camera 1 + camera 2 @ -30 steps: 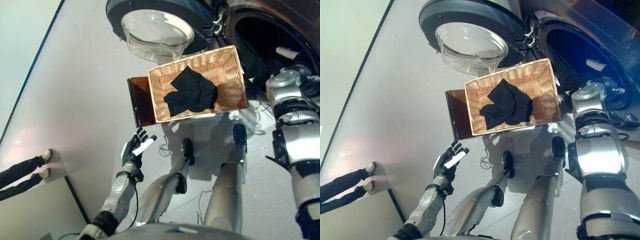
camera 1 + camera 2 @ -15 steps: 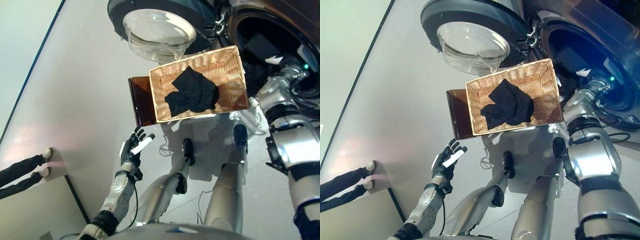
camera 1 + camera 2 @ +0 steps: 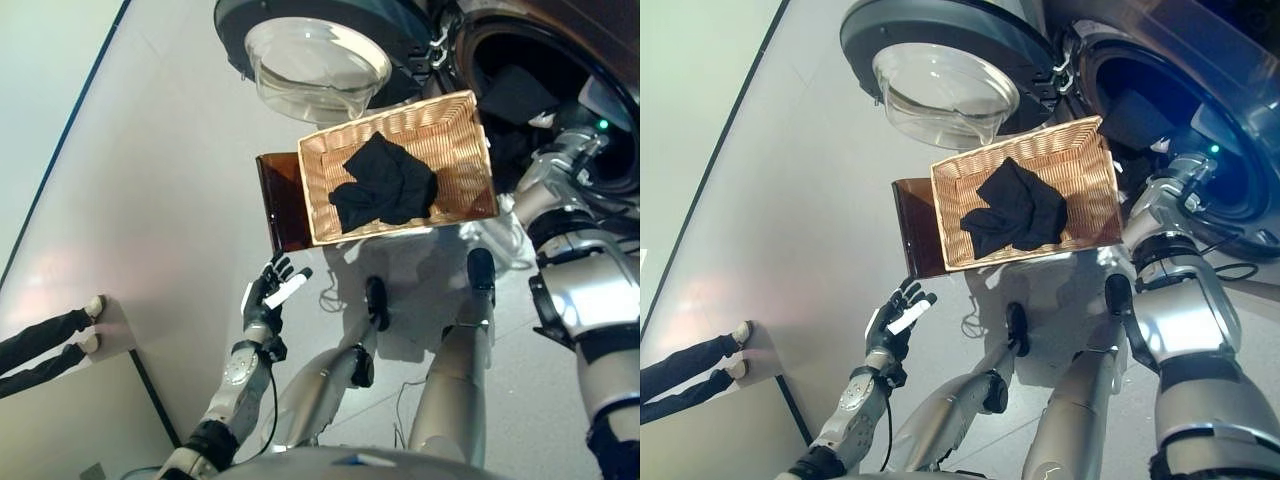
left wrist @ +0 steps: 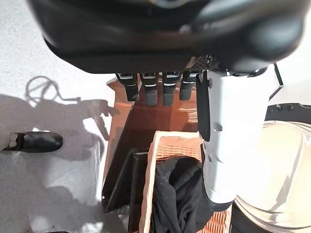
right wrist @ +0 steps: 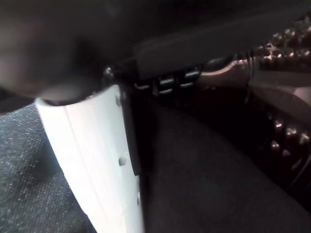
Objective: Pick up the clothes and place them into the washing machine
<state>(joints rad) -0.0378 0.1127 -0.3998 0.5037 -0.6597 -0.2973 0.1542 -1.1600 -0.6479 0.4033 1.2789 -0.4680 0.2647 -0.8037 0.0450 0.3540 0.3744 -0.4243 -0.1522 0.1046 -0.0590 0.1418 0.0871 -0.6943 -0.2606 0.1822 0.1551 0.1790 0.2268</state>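
at the far left edge a person's legs (image 3: 45, 345) reach in, cut off by the frame so only trousers and pale shoes show. the left hand (image 3: 267, 297) hangs low over the floor (image 3: 150, 200), well apart from the work, its fingers (image 4: 148, 91) straight and holding nothing, the white-covered thumb standing out beside them. a wicker basket (image 3: 470, 140) sits on a brown stool (image 3: 278, 205), most of which is hidden beneath it. a bundle of black clothes (image 3: 385, 185) lies in the middle of the basket. above it the washing machine's round glass door (image 3: 315, 65) stands swung open. to the right, the right arm reaches into the dark drum opening (image 3: 1140, 80), where a dark garment (image 3: 520, 92) shows just inside the mouth. the right hand (image 5: 92, 160) is buried in there: its wrist view gives only the white thumb cover, fingertips and dark cloth pressed close, too murky to tell whether the fingers grip the cloth or are loose.
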